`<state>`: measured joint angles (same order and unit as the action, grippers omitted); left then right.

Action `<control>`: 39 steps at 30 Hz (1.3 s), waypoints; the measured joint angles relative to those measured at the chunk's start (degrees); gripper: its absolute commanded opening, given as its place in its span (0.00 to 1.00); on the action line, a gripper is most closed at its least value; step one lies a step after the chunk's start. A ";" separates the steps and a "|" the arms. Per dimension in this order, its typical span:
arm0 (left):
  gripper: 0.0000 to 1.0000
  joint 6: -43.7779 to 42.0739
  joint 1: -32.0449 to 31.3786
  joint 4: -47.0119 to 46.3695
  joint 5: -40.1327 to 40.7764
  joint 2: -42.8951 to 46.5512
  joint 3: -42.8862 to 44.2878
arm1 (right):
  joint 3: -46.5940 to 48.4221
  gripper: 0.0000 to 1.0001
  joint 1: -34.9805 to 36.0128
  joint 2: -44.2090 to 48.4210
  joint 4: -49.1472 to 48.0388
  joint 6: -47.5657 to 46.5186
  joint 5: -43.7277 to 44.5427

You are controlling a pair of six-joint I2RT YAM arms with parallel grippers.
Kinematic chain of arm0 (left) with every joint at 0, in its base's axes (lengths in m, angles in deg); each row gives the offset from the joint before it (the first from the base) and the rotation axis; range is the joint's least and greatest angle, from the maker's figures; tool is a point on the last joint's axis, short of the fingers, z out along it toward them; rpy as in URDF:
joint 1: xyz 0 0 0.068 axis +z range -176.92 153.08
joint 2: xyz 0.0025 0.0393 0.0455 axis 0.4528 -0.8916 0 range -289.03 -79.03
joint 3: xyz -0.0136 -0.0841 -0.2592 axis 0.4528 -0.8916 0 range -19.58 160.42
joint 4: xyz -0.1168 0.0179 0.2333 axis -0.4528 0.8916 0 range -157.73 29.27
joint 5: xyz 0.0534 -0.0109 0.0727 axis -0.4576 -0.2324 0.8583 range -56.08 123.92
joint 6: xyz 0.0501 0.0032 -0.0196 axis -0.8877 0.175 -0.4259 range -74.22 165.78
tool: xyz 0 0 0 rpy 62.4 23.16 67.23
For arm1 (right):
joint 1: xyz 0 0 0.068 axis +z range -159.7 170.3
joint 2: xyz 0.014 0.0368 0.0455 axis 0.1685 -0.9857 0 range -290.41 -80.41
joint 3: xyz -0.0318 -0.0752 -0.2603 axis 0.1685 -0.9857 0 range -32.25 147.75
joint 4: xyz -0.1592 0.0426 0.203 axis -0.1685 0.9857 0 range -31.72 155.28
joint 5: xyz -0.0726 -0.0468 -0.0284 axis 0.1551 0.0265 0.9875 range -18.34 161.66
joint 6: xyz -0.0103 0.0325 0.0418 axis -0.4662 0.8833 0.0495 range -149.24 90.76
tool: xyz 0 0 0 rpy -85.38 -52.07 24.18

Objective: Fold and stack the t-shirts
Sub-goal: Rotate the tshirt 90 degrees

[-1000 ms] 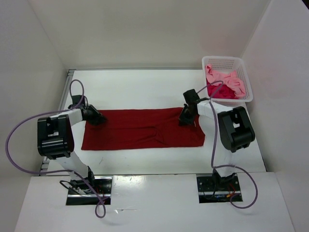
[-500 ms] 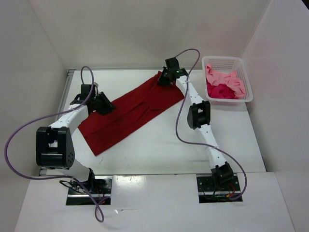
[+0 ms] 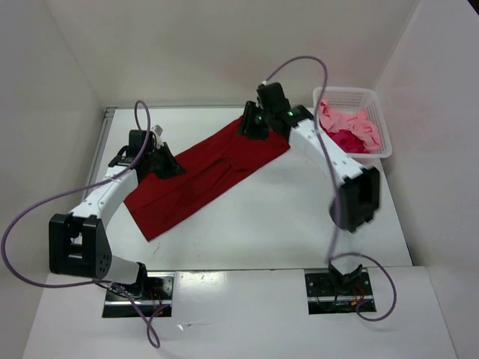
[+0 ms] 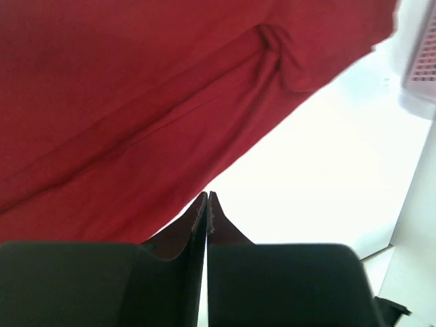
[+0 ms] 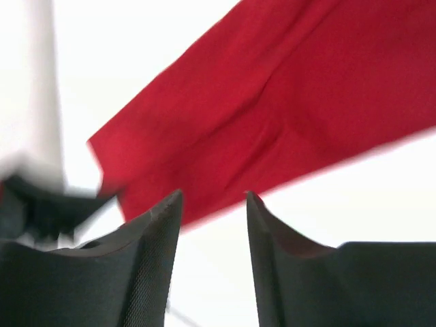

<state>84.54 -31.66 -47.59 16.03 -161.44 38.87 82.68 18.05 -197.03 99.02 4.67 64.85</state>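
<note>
- The left gripper [image 3: 166, 167] is at 9 o'clock on the table [image 3: 284, 224], at the long edge of the dark red t-shirt [image 3: 206, 176]. Its fingers are pressed together, and I cannot tell whether a pinch of cloth is caught between them.
- The dark red t-shirt lies flat as a long band, slanting from 7 o'clock up to 1 o'clock, with 1 crease running along its length.
- It looks light, thin and limp. It will likely drape, wrinkle and drag on the table rather than slide, and nothing in it can break. It is best taken by a hem or corner, with 1 gripper at each end, so that it spreads instead of bunching.
- The right gripper [image 3: 253, 126] hangs over the 1 o'clock end of that shirt, fingers spread, with nothing between them.
- At 2 o'clock the white mesh basket [image 3: 352, 91] holds the light pink t-shirt [image 3: 348, 118] and, below it, the crimson-magenta t-shirt [image 3: 340, 141]. Both are crumpled and probably just as soft, so any raised fold should serve as a hold.
- No brand, label or writing can be read on the 3 shirts, the basket or the arms.
</note>
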 measured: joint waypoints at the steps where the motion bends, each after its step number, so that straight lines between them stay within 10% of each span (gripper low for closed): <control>1: 0.03 -0.33 0.02 0.04 0.04 1.07 -0.02 | -7.93 0.53 1.01 6.88 -2.62 0.85 -0.57; 8: 0.10 -2.93 2.54 0.96 0.90 5.16 -0.07 | -40.44 0.59 12.22 24.06 -21.31 10.93 -6.88; 22: 0.17 -4.02 6.97 2.95 3.13 4.72 -2.25 | -41.97 0.57 23.12 -0.28 -36.96 28.50 -4.35; 26: 0.17 -4.02 7.56 2.73 2.95 4.72 -3.52 | -39.52 0.44 23.12 -3.08 -38.66 32.09 -2.56; 30: 0.18 -4.02 7.54 2.14 2.49 4.72 -3.76 | -37.81 0.09 23.12 -5.29 -39.01 34.07 -0.74; 39: 0.33 -4.52 5.01 1.66 2.73 0.44 -1.11 | -46.05 0.00 20.55 1.57 -36.13 28.70 0.04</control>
<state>80.02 -26.65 -45.93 18.76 -161.00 37.76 36.63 38.59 -195.45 62.89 33.37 64.90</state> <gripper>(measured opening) 0.283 0.005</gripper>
